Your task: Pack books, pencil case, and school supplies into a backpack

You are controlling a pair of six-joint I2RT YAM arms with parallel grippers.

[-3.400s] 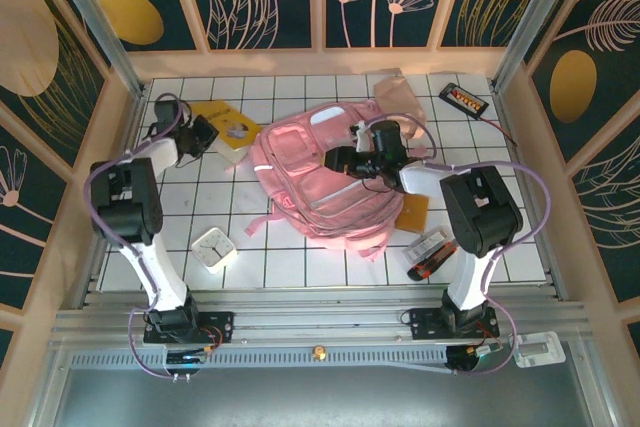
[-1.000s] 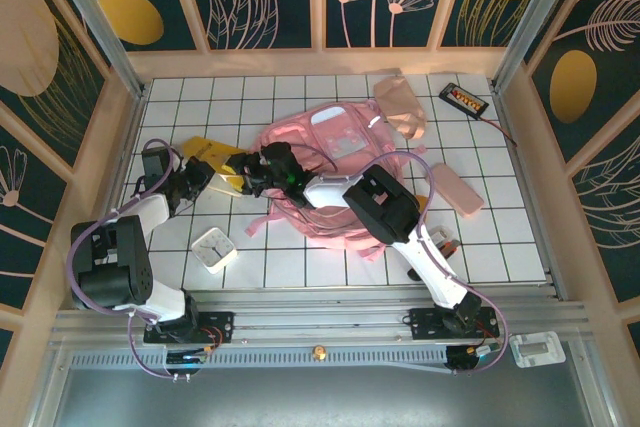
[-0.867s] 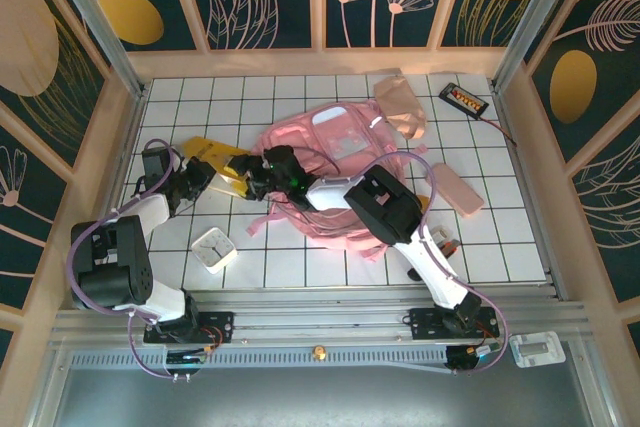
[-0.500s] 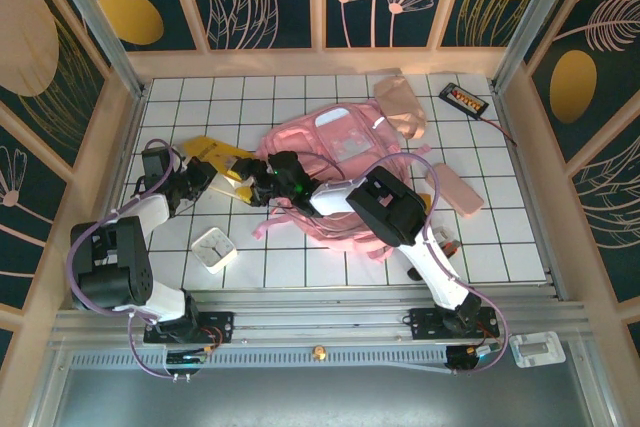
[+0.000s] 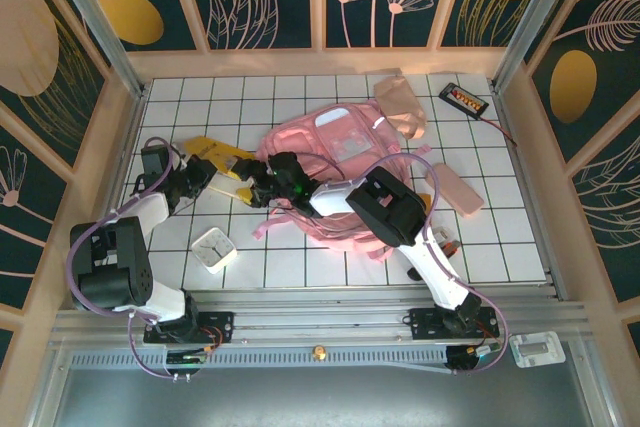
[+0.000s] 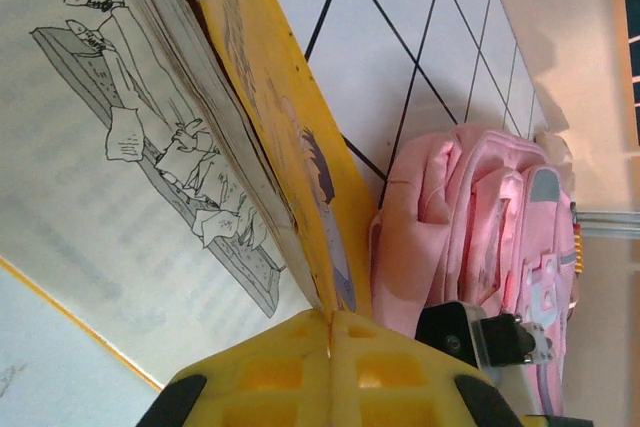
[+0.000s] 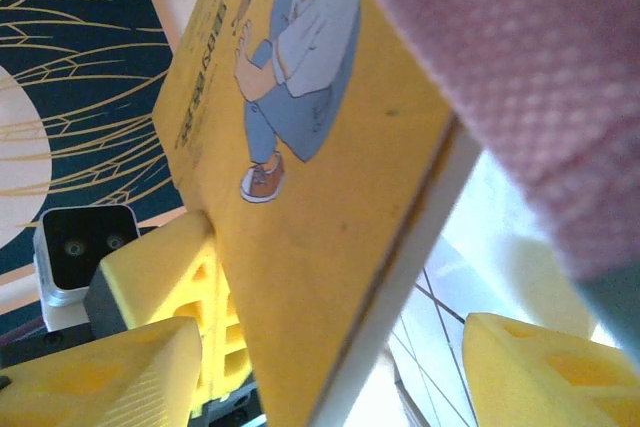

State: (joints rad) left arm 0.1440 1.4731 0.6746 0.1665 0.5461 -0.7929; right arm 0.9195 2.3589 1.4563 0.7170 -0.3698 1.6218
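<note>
The yellow booklet [image 5: 216, 161] is lifted off the tiles at the left, with my left gripper [image 5: 196, 179] shut on its cover edge [image 6: 300, 197]; its printed pages [image 6: 110, 157] fan open beside the jaws. My right gripper [image 5: 262, 187] stands open at the booklet's other end, fingers [image 7: 100, 377] wide apart on either side of the cover [image 7: 300, 197], not pinching it. The pink backpack [image 5: 345, 172] lies mid-table, its fabric [image 7: 520, 67] right beside the right gripper. The beige-pink pencil case [image 5: 455, 190] lies to the right of the backpack. A small wrapped pack [image 5: 445, 245] lies near the right arm.
A white square item [image 5: 212, 247] sits on the tiles front left. The black device with orange buttons [image 5: 465, 99] and a beige fabric piece [image 5: 400, 102] lie at the back right. Wooden walls close in the tiled table [image 5: 300, 267].
My right gripper's jaws have opened wider and it has moved slightly nearer and well to the left. The backpack's left edge shifted a little. The left gripper keeps its hold on the booklet.
</note>
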